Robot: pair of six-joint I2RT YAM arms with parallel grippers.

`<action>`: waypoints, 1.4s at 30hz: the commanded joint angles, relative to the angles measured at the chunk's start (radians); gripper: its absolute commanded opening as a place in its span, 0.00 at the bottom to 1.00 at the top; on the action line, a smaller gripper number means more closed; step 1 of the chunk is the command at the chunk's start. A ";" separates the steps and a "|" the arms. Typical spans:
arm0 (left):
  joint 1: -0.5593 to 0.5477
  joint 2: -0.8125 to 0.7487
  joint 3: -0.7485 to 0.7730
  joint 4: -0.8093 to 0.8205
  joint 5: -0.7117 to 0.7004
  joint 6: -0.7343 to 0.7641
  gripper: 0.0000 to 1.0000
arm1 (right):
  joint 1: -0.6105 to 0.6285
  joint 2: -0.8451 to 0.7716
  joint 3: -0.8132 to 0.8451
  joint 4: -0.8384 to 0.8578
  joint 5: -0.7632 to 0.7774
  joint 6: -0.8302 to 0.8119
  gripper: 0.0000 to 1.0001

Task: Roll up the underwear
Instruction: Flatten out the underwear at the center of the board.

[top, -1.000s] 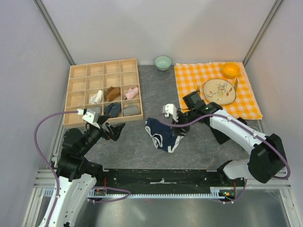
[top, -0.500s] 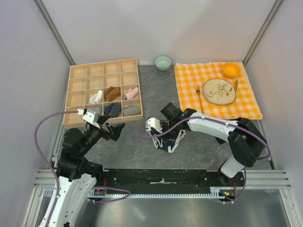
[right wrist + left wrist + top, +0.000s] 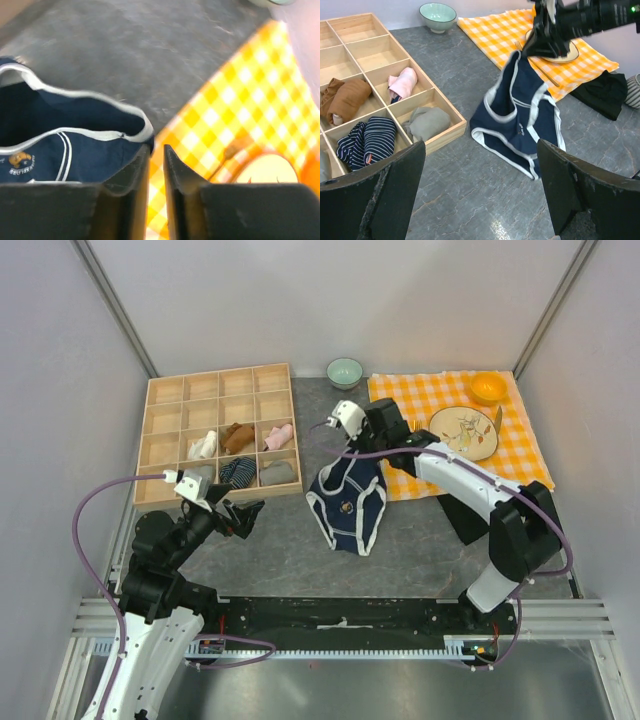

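Two arms are in view, and only the right one has hold of anything. The right gripper [image 3: 373, 450] is closed almost fully, its fingers [image 3: 132, 172] nearly together, pinching the white-trimmed top edge of the underwear [image 3: 350, 502]. That edge is lifted just at the middle of the left side of the checked cloth [image 3: 520, 455]. From there the navy fabric hangs down and toward the arms, spread open. Its lower part lies on the grey table [image 3: 290, 550], in the middle ground between the wooden tray [image 3: 165, 390] and the cloth. White bands run along the leg openings, and a small printed mark shows on the front panel. The left gripper [image 3: 245, 512] hovers over the table near the tray's front edge, well apart from the underwear. Its fingers [image 3: 380, 195] are spread wide with nothing between them. In the tray's front row sit a striped roll [image 3: 238, 472] and, in the next compartment to the right, a grey roll [image 3: 278, 472]. Brown [image 3: 237, 436], pink [image 3: 279, 435] and white [image 3: 203, 445] pieces fill compartments in the row behind. On the cloth rest a plate [image 3: 463, 433] and an orange bowl [image 3: 488, 387]. A pale green bowl [image 3: 345, 371] stands on the table at the far edge, beside the cloth.
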 commanded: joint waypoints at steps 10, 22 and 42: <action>0.002 0.005 0.002 0.018 0.005 0.023 0.98 | -0.034 -0.135 -0.054 -0.230 -0.511 -0.216 0.52; 0.002 0.005 0.002 0.012 -0.006 0.023 0.98 | 0.239 -0.059 -0.297 -0.250 -0.386 -0.355 0.54; 0.002 0.011 0.002 0.015 0.003 0.023 0.98 | 0.293 -0.106 -0.253 -0.548 -0.572 -0.396 0.00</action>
